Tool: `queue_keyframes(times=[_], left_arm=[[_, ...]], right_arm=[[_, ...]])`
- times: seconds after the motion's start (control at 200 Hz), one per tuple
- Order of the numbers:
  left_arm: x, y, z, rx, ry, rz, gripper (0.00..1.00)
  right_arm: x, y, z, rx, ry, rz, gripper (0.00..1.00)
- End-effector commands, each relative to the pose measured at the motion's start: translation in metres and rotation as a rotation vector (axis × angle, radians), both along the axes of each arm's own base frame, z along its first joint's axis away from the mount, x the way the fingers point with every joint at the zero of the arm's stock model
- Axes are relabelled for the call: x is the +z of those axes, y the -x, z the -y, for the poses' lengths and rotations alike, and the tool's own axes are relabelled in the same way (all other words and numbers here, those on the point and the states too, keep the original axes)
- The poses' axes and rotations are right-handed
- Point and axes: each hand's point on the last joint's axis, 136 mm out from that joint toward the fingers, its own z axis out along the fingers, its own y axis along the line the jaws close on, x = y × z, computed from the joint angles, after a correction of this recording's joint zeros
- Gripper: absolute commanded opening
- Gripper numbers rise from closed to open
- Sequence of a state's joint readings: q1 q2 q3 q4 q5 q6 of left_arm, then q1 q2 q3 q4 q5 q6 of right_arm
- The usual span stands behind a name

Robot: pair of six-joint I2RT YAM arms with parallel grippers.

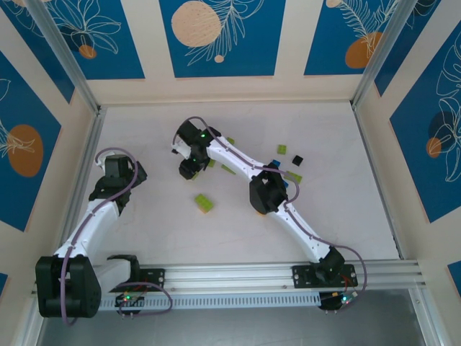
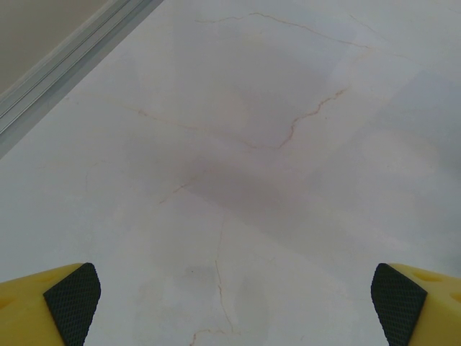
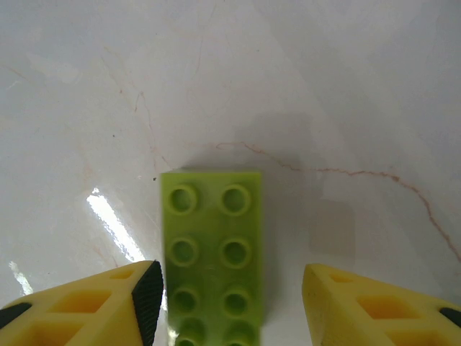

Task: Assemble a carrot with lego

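marble tabletop (image 3: 324, 86), lime brick (image 3: 211, 252) cropped, straddled by right gripper (image 3: 229, 292)

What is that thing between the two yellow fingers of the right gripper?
A lime green lego brick lies flat there, studs up, as the right wrist view shows. The right gripper has its jaws open around it.

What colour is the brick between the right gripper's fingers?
Lime green brick, clearest in right wrist view.

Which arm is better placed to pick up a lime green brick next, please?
Right: the right gripper straddles a lime green brick lying flat on the table. The left gripper hangs wide open over bare table.
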State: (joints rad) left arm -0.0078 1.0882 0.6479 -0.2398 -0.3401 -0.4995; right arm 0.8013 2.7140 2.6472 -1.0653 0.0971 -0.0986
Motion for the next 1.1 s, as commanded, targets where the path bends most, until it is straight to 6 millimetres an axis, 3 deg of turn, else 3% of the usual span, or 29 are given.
queue_keyframes(times=[0.0,0.185,0.84,1.095], left_arm=[[0.003,-0.003,-0.003,0.009,0.014,0.021,0.99],[0.003,-0.003,-0.003,0.01,0.016,0.022,0.99],[0.001,-0.005,-0.004,0.011,0.02,0.022,0.99],[0.001,-0.005,-0.005,0.012,0.023,0.023,0.99]], right_arm=[[0.016,0.003,-0.003,0.023,-0.019,0.01,0.56],[0.024,0.005,-0.004,0.024,-0.023,0.023,0.56],[-0.007,0.009,-0.005,0.027,0.006,-0.019,0.53],[-0.022,0.014,-0.002,0.032,0.044,-0.032,0.58]])
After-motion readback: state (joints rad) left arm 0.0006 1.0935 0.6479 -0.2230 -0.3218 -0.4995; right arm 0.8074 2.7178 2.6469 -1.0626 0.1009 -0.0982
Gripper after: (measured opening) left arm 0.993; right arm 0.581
